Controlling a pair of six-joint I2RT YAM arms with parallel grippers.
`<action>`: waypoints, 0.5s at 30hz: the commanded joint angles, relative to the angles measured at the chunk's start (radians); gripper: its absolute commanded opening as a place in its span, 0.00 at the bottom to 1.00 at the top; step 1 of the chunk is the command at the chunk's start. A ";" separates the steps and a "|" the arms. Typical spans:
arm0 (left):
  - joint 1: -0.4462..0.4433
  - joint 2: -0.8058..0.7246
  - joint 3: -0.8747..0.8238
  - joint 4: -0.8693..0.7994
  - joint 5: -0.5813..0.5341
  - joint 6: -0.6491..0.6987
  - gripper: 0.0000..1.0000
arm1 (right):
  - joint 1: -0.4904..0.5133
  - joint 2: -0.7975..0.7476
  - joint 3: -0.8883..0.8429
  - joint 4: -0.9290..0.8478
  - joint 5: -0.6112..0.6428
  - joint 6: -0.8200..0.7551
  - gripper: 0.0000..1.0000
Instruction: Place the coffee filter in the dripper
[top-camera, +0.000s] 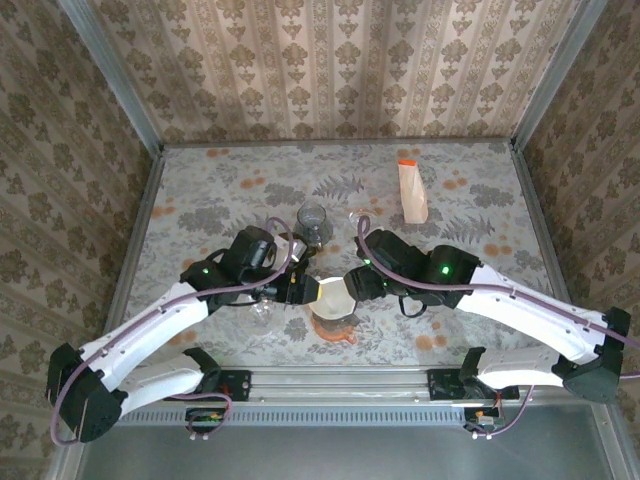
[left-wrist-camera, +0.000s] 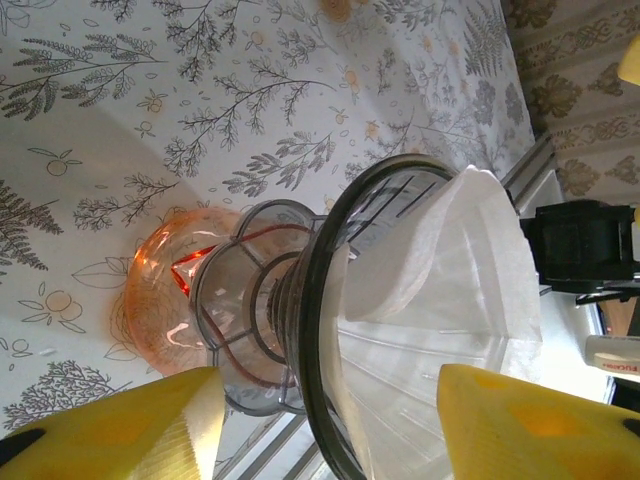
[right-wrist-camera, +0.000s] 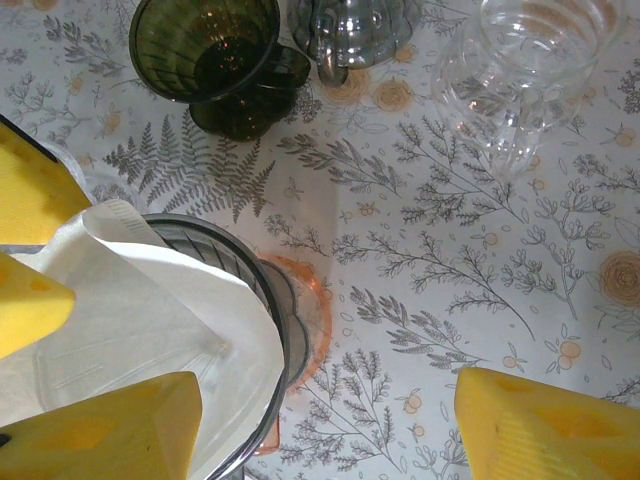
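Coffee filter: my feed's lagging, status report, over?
Left gripper open, right gripper open. Coffee filter sits in dripper, edge sticking out. Green glass nearby, not in the way.

Wore white shells over left arm (top-camera: 150, 325) and right arm (top-camera: 540, 310), black at joints and wrists, green lights (top-camera: 443, 268) glowing, purple cables (top-camera: 275, 225) looping alongside; carried yellow, faintly ribbed fingers (left-wrist-camera: 130, 430) on left claw (left-wrist-camera: 330, 425) and right claw (right-wrist-camera: 320, 430).

cup (right-wrist-camera: 215, 60) behind dripper (right-wrist-camera: 268, 300), table (top-camera: 480, 200) beyond seemingly free
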 joint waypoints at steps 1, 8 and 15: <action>0.001 -0.024 0.023 0.007 -0.007 -0.005 0.62 | -0.003 -0.031 -0.016 -0.005 0.045 0.017 0.70; 0.010 -0.082 0.017 -0.006 -0.047 -0.013 0.65 | -0.003 -0.073 -0.046 -0.003 0.076 0.026 0.70; 0.065 -0.174 -0.005 -0.025 -0.097 -0.039 0.66 | -0.003 -0.174 -0.142 0.014 0.092 0.057 0.70</action>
